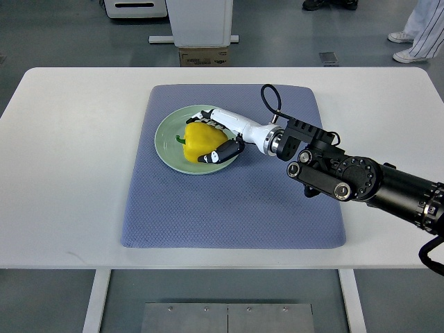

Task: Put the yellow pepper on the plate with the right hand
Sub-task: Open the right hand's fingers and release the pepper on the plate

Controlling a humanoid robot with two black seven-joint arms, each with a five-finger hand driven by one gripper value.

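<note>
Right hand (220, 136) wrapped round the pepper (201, 139) — fingers curled on both sides, gripping it. Pepper is at the plate (166, 139), on blue mat (229, 201) — table (69, 173) center.

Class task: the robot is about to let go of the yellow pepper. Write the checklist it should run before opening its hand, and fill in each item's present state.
1. Yellow pepper is over the plate, not the mat: ok.
2. Pepper rests on the plate rather than hanging above it: cannot tell.
3. Right hand has its fingers wrapped around the pepper: ok.
4. Plate lies fully on the blue mat: ok.
5. Nothing else lies on the plate: ok.
6. Left arm is clear of the work: ok, out of view.
</note>
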